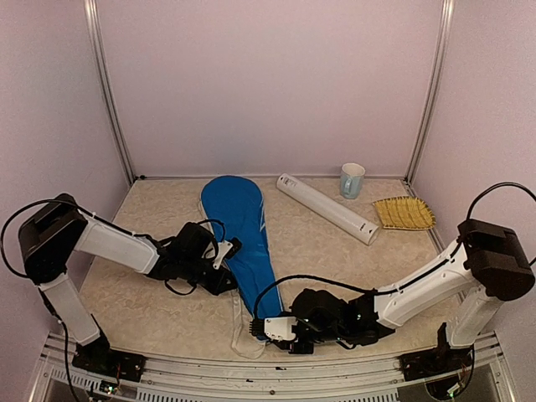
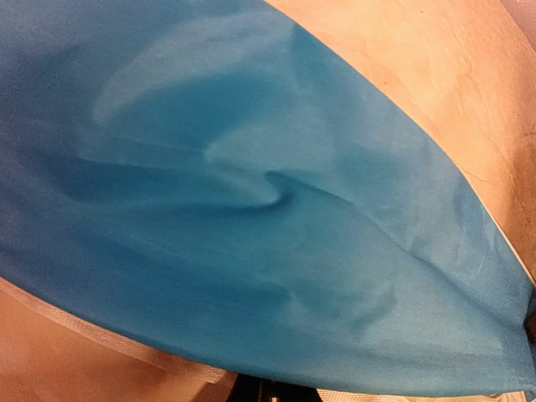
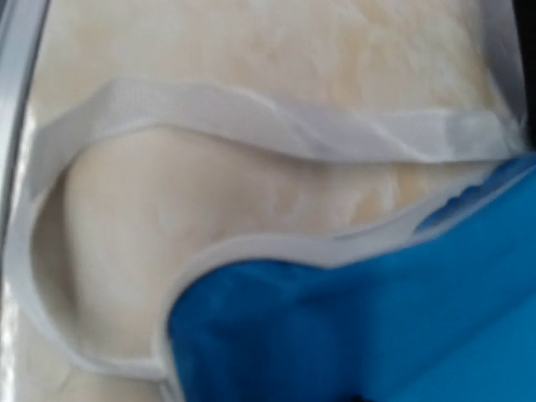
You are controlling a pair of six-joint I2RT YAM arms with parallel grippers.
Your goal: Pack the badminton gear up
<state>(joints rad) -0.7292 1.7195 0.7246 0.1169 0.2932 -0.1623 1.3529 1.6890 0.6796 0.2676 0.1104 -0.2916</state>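
The blue racket-shaped cover [image 1: 239, 226] lies flat from the back centre towards the near edge. The long white tube [image 1: 327, 208] lies diagonally to its right. My left gripper [image 1: 224, 258] is at the cover's left edge. In the left wrist view the creased blue fabric [image 2: 251, 209] fills the frame and hides the fingers. My right gripper [image 1: 280, 327] is at the cover's narrow near end. The right wrist view shows the blue end [image 3: 352, 327] with its white trim and a white strap loop [image 3: 251, 117], the fingers hidden. No rackets or shuttlecocks are in view.
A pale blue mug [image 1: 352, 179] stands at the back right near the tube's far end. A straw-coloured woven tray lies by the right wall. Metal frame posts stand at the back corners and a rail runs along the near edge.
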